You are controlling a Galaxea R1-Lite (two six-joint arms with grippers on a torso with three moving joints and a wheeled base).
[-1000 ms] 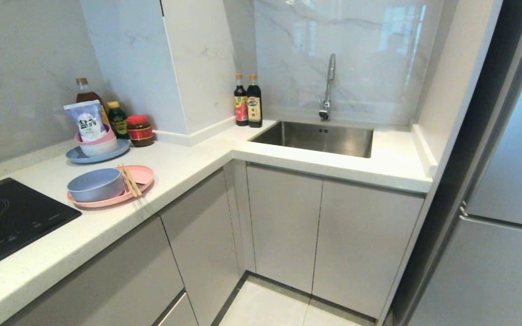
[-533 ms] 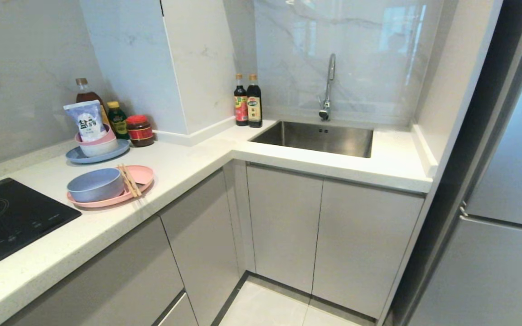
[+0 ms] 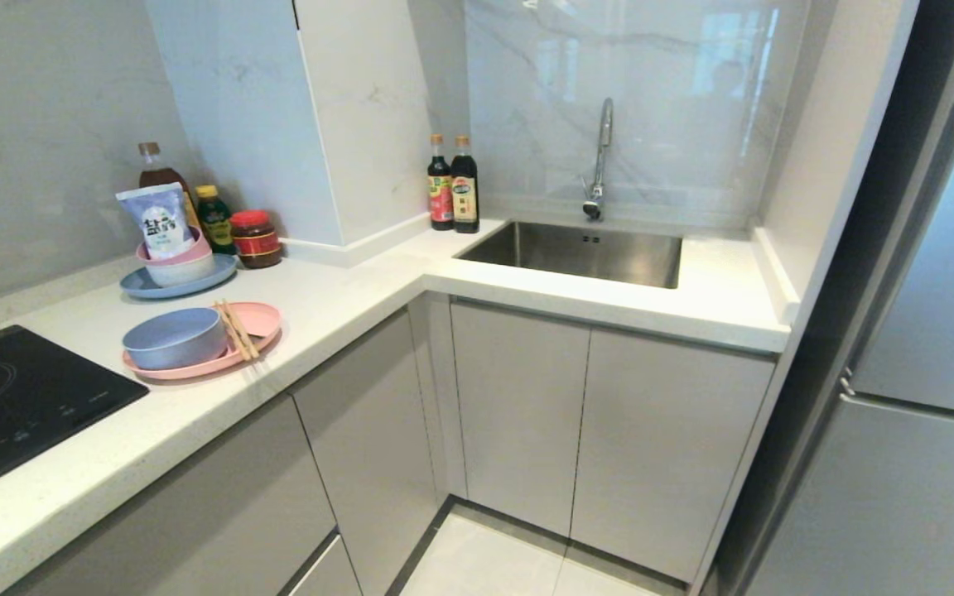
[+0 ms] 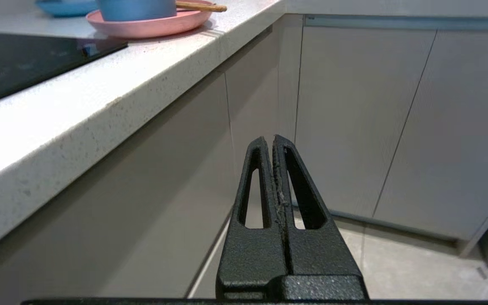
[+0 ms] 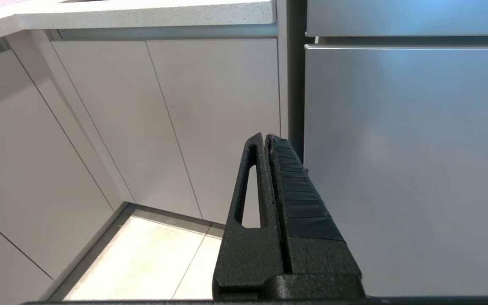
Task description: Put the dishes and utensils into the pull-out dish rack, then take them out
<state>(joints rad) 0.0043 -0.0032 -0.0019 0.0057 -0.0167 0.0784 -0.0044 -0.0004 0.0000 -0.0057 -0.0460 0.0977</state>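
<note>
Kitchen corner, head view. The plate (image 3: 255, 324) lies on the counter (image 3: 344, 306) at about 9 o'clock in the frame, just beside the cooktop (image 3: 21, 397); the bowl (image 3: 175, 337) sits on its 9 o'clock half and the chopsticks (image 3: 236, 329) rest across it at the bowl's 3 o'clock side, touching the bowl — the set is gathered as one stack near the counter edge, probably to be within reach of the arm. No loading has begun.

The left gripper (image 4: 274, 140) is clenched on nothing, fingers pressed together, low in front of the grey cabinet fronts (image 4: 354, 118) and below the counter edge; the plate appears at 11 o'clock in its view. The right gripper (image 5: 266, 137) is likewise clenched and empty, parked low between cabinet fronts and the fridge (image 5: 409, 161).

Hidden or unclear — the rack is not visible: every front is closed, and which one carries it cannot be told. The spoon cannot be made out; it may lie inside the bowl. Neither arm enters the head view.
</note>
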